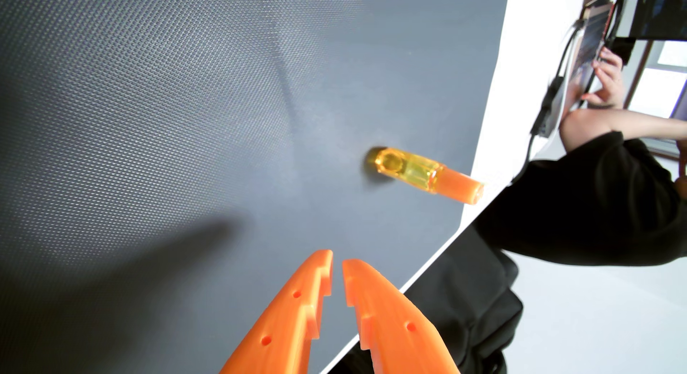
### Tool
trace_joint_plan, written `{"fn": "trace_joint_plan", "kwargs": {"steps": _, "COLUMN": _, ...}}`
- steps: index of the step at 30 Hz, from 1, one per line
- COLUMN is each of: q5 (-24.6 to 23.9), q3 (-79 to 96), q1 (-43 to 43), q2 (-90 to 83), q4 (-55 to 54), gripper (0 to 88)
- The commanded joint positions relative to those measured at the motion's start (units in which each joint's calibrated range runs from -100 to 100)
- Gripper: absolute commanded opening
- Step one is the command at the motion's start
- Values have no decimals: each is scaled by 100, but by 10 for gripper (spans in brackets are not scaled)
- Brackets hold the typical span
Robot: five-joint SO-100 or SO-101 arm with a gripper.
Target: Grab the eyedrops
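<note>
Apparently approach step: eyedrops not yet grasped, yellow bottle with orange cap on dark mat, near mat's right edge in wrist view. Orange jaws nearly pressed together, narrow gap at tips, holding nothing, well short of bottle. Next move likely: spread jaws, advance toward bottle, straddle body. Person seated beyond counter.
</note>
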Motion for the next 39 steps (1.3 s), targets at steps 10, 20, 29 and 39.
{"fn": "trace_joint_plan", "kwargs": {"steps": 10, "q5": 743, "q3": -1078, "q1": 225, "q2": 171, "q4": -52, "gripper": 29}}
{"fn": "trace_joint_plan", "kwargs": {"steps": 20, "q5": 1183, "q3": -2735, "q1": 450, "q2": 2285, "q4": -61, "gripper": 28}}
{"fn": "trace_joint_plan", "kwargs": {"steps": 29, "q5": 1863, "q3": -4923, "q1": 550, "q2": 5147, "q4": -18, "gripper": 125}}
{"fn": "trace_joint_plan", "kwargs": {"steps": 39, "q5": 2622, "q3": -7256, "q1": 907, "q2": 7712, "q4": 1133, "gripper": 323}}
